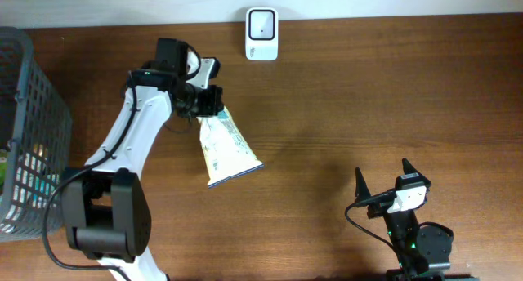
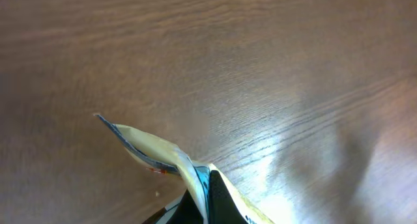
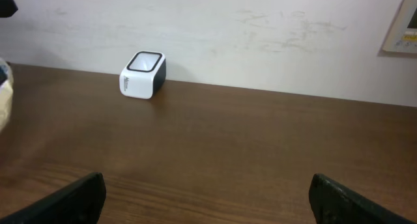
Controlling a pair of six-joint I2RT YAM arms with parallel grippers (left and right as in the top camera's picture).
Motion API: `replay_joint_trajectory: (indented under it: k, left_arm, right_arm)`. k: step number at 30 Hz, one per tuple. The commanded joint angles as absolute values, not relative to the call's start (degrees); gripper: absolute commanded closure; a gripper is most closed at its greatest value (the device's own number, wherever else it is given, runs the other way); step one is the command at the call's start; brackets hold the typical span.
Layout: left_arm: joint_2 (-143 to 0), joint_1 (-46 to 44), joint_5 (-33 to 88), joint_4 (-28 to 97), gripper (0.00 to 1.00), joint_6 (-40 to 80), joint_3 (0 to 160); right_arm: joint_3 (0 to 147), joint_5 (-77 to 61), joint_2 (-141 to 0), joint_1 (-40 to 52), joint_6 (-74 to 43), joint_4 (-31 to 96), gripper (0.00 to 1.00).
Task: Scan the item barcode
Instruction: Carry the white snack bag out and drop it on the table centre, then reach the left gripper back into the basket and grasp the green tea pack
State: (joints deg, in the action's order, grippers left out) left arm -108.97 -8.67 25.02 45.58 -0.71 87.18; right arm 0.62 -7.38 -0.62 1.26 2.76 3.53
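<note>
Pouch (image 1: 225, 150) is cream, scanner (image 1: 262, 33) white-black, table (image 1: 368, 93) brown woodgrain.

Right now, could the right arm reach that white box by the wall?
Probably yes: only bare table lies between the open right gripper and the white scanner, though it sits far off.

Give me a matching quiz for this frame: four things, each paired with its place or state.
Things:
1. left pincer
2. right pincer
3. barcode scanner
4. basket

Places or states:
a. at the left edge of the table
b. at the far edge, by the wall
c. shut on the pouch
d. open, holding nothing

Pairs: 1-c, 2-d, 3-b, 4-a
</note>
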Motion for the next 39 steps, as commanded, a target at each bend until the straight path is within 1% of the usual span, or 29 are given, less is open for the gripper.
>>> replay_joint_trajectory:
  k: [1,2,3,4,5,6,9,12,15,20,24,31,33,39]
  left_arm:
    - [-109.19,-10.24,25.5,45.08,1.0,-11.66,87.02]
    - [-109.4,-10.76,25.43,45.08,0.82,-13.54,87.02]
    - [-109.67,-11.29,23.94,44.58,0.54,-13.85,87.02]
    - [-109.71,-11.62,21.23,43.13,0.32,-13.82,87.02]
    - [-109.69,-11.62,20.51,41.65,0.18,-13.78,87.09]
    - [-109.49,-11.4,20.58,40.51,0.1,-13.13,87.74]
    - [-108.42,-8.54,20.56,43.94,0.09,-6.87,98.35]
    - [-106.15,-3.31,17.34,54.35,0.09,-6.7,113.75]
    - [-103.04,5.72,11.66,63.61,0.09,-4.71,125.54]
    - [-100.53,18.33,11.18,67.88,0.12,-2.04,126.5]
    - [-100.57,23.42,7.64,69.17,0.12,0.93,126.48]
    - [-100.6,28.03,6.83,68.73,0.12,0.91,126.48]
    - [-100.6,28.67,4.01,69.06,0.13,0.93,126.48]
    - [-103.31,28.69,1.21,69.06,0.13,0.93,126.48]
  right_arm:
    - [0.32,-7.29,-0.21,1.13,2.37,3.86,0.01]
    - [0.32,-7.27,-0.21,1.13,2.35,3.86,0.02]
    - [0.32,-7.29,-0.21,1.13,2.35,3.86,0.02]
    - [0.32,-7.27,-0.21,1.13,2.37,3.86,0.01]
    - [0.32,-7.29,-0.21,1.13,2.37,3.86,0.02]
    - [0.32,-7.29,-0.21,1.13,2.35,3.86,0.01]
    - [0.32,-7.29,-0.21,1.13,2.35,3.84,0.01]
    - [0.32,-7.27,-0.21,1.13,2.35,3.86,0.01]
    - [0.32,-7.27,-0.21,1.13,2.35,3.86,0.02]
    - [0.32,-7.29,-0.21,1.13,2.35,3.84,0.01]
    - [0.32,-7.29,-0.21,1.13,2.35,3.86,0.01]
    - [0.32,-7.27,-0.21,1.13,2.35,3.86,0.01]
    - [0.32,-7.29,-0.21,1.13,2.35,3.84,0.02]
    - [0.32,-7.29,-0.21,1.13,2.37,3.86,0.02]
